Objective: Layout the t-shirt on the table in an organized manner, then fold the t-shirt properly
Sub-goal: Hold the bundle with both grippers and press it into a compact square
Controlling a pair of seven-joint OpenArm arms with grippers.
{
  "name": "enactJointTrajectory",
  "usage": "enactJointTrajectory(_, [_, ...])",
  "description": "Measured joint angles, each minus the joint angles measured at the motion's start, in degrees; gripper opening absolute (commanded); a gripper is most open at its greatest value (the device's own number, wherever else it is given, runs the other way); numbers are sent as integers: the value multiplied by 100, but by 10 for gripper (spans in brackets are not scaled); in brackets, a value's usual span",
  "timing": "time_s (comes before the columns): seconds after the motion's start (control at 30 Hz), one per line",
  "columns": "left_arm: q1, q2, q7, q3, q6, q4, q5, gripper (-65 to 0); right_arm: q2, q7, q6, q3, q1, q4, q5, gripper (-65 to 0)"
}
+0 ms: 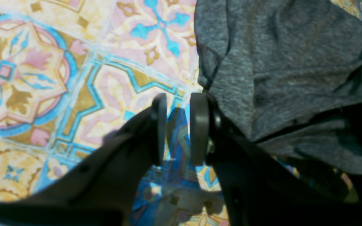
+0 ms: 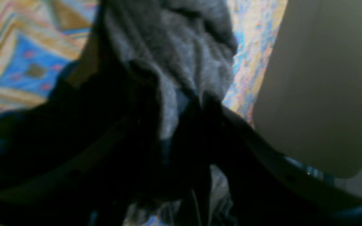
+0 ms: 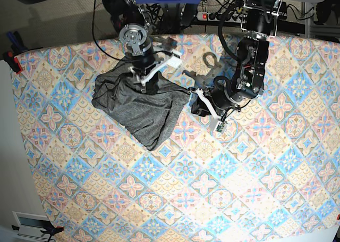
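The dark grey t-shirt (image 3: 137,108) is lying bunched and wrinkled on the far left part of the patterned desk (image 3: 223,189). The right gripper (image 2: 181,103) is pinching a fold of its upper edge. The left gripper (image 1: 178,128) is hanging just beside the shirt's right edge, its jaws slightly parted with only tiled cloth showing between them.

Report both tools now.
Left tool: open, empty, beside the t-shirt.
Right tool: shut on the t-shirt.
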Motion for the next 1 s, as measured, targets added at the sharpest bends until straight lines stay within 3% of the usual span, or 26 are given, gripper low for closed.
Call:
enactJointTrajectory(0.07, [0,4,2,2,-2,0,-4,-518,0,-28,208,2,-57,-4,195,-462])
enactJointTrajectory(0.13, [0,9,0,0,0,0,-2,-518,4,0,706,7,-61,-2,796,-441])
enactJointTrajectory(0.17, [-2,7,7,0,0,0,4,-518,2,-4,745,11,-66,-2,1019,-425])
enactJointTrajectory(0.3, [4,9,9,0,-2,0,0,-518,7,-9,723,22,-74,105,984,-342])
enactJointTrajectory(0.4, [2,11,15,0,-2,0,-4,-518,15,-4,728,28,-61,197,520,-293])
enactJointTrajectory(0.5, [9,9,20,0,0,0,0,-518,17,-4,776,28,-72,317,17,-295])
enactJointTrajectory(0.73, [13,11,20,0,0,-2,4,-518,15,-7,748,33,-203,459,-17,-301])
enactJointTrajectory(0.8, [13,11,22,0,-2,-2,-2,-518,13,17,1128,33,-299,459,-4,-301])
enactJointTrajectory(0.87, [15,13,22,0,0,-2,0,-518,17,44,1733,33,-363,457,-13,-301])
enactJointTrajectory(0.93, [11,13,20,0,0,-2,-2,-518,20,39,1812,74,-356,487,20,-301])
enactJointTrajectory(1.0, [15,11,26,0,0,-2,0,-518,0,39,1781,332,-330,586,662,-301])
